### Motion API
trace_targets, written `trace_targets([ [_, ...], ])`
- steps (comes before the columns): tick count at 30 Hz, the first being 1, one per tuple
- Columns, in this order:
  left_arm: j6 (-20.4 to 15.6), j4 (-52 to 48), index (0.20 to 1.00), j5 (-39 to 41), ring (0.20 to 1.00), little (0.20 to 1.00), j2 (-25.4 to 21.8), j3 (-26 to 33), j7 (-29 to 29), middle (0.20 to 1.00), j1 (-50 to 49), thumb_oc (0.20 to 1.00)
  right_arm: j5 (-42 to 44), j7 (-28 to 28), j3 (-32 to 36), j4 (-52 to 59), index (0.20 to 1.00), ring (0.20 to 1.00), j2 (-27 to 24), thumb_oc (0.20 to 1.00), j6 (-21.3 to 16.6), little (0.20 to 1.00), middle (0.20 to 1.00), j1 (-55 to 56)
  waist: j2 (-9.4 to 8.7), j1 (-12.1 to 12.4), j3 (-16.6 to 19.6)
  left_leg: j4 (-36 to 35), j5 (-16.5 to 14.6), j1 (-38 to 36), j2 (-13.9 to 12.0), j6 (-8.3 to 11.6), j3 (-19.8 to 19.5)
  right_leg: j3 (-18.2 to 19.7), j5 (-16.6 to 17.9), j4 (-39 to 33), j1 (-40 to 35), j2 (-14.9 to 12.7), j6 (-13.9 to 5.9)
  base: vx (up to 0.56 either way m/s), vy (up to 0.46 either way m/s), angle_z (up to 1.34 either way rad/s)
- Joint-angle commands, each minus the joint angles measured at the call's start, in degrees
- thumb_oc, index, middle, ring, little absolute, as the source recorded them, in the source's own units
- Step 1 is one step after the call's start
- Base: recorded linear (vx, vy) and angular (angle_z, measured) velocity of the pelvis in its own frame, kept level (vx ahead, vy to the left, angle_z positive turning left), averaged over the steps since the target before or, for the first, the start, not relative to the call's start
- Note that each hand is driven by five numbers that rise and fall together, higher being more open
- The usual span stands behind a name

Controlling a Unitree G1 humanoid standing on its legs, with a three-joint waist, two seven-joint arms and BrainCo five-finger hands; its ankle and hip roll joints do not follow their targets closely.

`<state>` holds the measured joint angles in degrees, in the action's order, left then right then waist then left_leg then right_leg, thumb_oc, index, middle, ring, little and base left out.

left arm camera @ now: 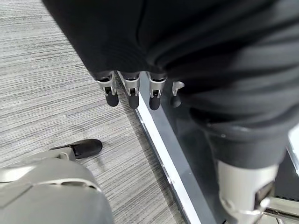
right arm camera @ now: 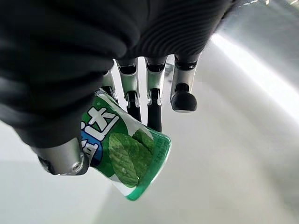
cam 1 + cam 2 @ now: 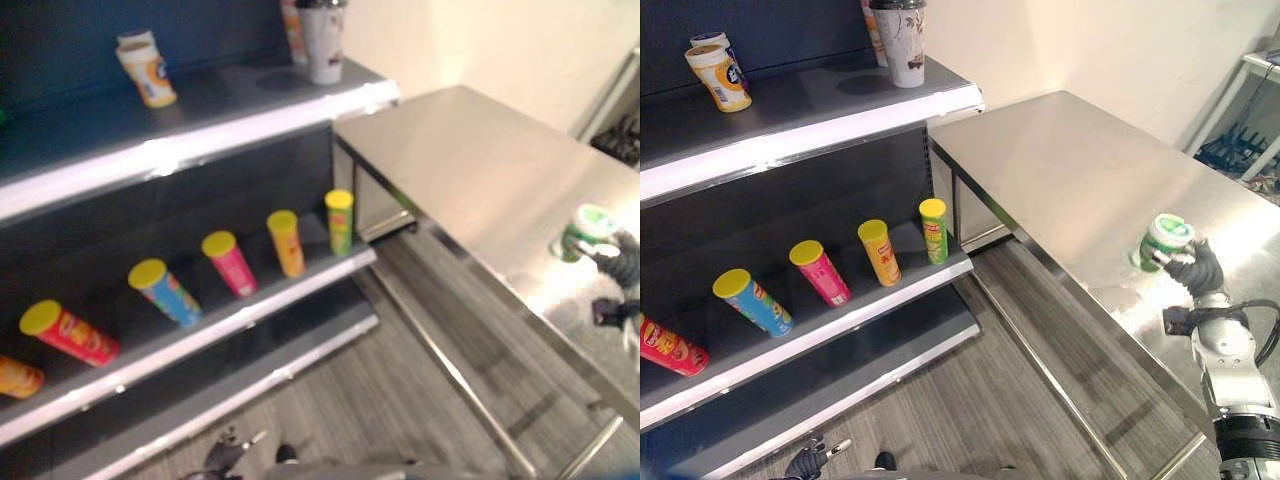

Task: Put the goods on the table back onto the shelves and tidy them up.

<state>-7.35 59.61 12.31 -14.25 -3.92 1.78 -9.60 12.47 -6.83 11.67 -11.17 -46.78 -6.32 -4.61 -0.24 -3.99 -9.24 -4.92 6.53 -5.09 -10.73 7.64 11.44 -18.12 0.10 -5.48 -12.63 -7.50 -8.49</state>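
A green and white mint canister (image 3: 1165, 238) is in my right hand (image 3: 1200, 270), whose fingers and thumb curl round it. In the right wrist view the canister (image 2: 126, 158) tilts, with the steel table (image 3: 1070, 170) behind it. The hand sits near the table's front right edge. My left hand (image 1: 133, 88) hangs low beside the shelf base above the grey floor, with straight fingers holding nothing. The dark shelves (image 3: 810, 110) stand to the left of the table.
Several yellow-lidded chip tubes (image 3: 880, 250) lean on the middle shelf. A patterned cup (image 3: 902, 42) and a yellow jar (image 3: 718, 78) stand on the top shelf. A metal rack (image 3: 1240, 130) stands at the far right.
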Motion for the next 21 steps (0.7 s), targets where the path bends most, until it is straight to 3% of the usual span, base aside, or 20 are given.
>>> trace_targets([
  [1, -1.55, 0.28, 1.000, -0.93, 1.000, 1.000, -2.05, 0.21, 0.83, 1.000, 4.33, 1.000, 1.82, -3.44, 3.55, 5.76, 0.200, 0.200, -5.68, 0.200, -7.93, 0.200, 0.200, -5.97, -1.22, 1.33, -0.15, 6.88, 0.62, -3.66, -6.23, 6.28, 4.93, -1.63, -7.74, 1.91, -0.41, 3.59, 3.13, 0.00, -0.047, 0.01],
  [5, -1.74, -0.03, 1.000, -0.12, 1.000, 1.000, -1.71, -0.58, 0.96, 1.000, 3.95, 1.000, 4.39, -3.05, 0.06, 14.40, 0.200, 0.200, -5.35, 0.200, -11.26, 0.200, 0.200, -14.20, -1.46, 2.61, -0.07, 7.61, 1.71, -3.65, -6.91, 6.84, 3.68, -1.90, -8.60, 1.75, -1.57, 4.56, 3.90, 0.00, -0.055, 0.08],
  [12, -1.81, 1.15, 1.000, 0.76, 1.000, 1.000, -1.38, -1.63, 1.12, 1.000, 4.03, 1.000, 8.94, -0.44, -10.12, 17.08, 0.200, 0.200, -5.69, 0.200, -12.76, 0.200, 0.200, -27.94, -2.21, 4.72, -0.20, 7.62, 4.71, -0.91, -7.78, 7.36, 1.46, -4.27, -8.61, 1.60, -1.38, 4.96, 4.56, -0.04, -0.025, 0.22],
  [13, -1.80, 1.40, 1.000, 0.89, 1.000, 1.000, -1.40, -1.83, 1.21, 1.000, 4.09, 1.000, 9.23, -0.32, -11.69, 16.90, 0.200, 0.200, -5.94, 0.200, -12.61, 0.200, 0.200, -29.67, -2.44, 5.02, -0.39, 7.96, 4.87, -0.25, -8.12, 7.21, 1.95, -5.06, -8.79, 1.79, -1.35, 4.76, 4.68, -0.08, 0.020, 0.70],
  [14, -1.67, 1.82, 1.000, 1.06, 1.000, 1.000, -1.35, -2.31, 1.06, 1.000, 4.00, 1.000, 9.46, -0.04, -13.78, 16.51, 0.200, 0.200, -6.90, 0.200, -11.93, 0.200, 0.200, -32.19, -2.92, 5.24, -0.39, 8.65, 4.53, 0.06, -9.90, 6.38, 6.57, -7.78, -9.40, 1.93, -1.55, 4.12, 4.98, -0.07, 0.022, 0.67],
  [16, -1.59, 1.95, 1.000, 1.09, 1.000, 1.000, -1.17, -2.39, 0.99, 1.000, 3.96, 1.000, 9.35, 0.04, -15.04, 16.19, 0.200, 0.200, -7.34, 0.200, -11.68, 0.200, 0.200, -33.56, -2.91, 5.18, -0.24, 8.96, 4.24, -0.10, -10.66, 6.05, 8.90, -8.81, -9.46, 2.16, -1.51, 3.83, 4.97, -0.01, 0.060, 0.86],
  [17, -1.26, 2.46, 1.000, 1.09, 1.000, 1.000, -1.04, -2.66, 0.65, 1.000, 3.56, 1.000, 9.00, 0.40, -16.62, 15.67, 0.200, 0.200, -8.26, 0.200, -10.83, 0.200, 0.200, -35.42, -2.62, 5.50, 0.34, 9.10, 3.59, -0.72, -11.17, 6.71, 10.96, -9.88, -10.15, 2.32, -2.25, 3.18, 4.49, 0.05, 0.136, 0.78],
  [21, -0.93, 3.98, 1.000, 0.39, 1.000, 1.000, -1.00, -3.44, 0.23, 1.000, 2.98, 1.000, 9.11, 1.64, -20.77, 12.17, 0.200, 0.200, -8.10, 0.200, -9.56, 0.200, 0.200, -40.52, -1.34, 6.63, 2.20, 6.40, 0.13, -2.00, -9.80, 6.22, 11.79, -12.04, -8.57, 2.85, -2.38, 0.93, 2.84, 0.05, 0.184, 0.57],
])
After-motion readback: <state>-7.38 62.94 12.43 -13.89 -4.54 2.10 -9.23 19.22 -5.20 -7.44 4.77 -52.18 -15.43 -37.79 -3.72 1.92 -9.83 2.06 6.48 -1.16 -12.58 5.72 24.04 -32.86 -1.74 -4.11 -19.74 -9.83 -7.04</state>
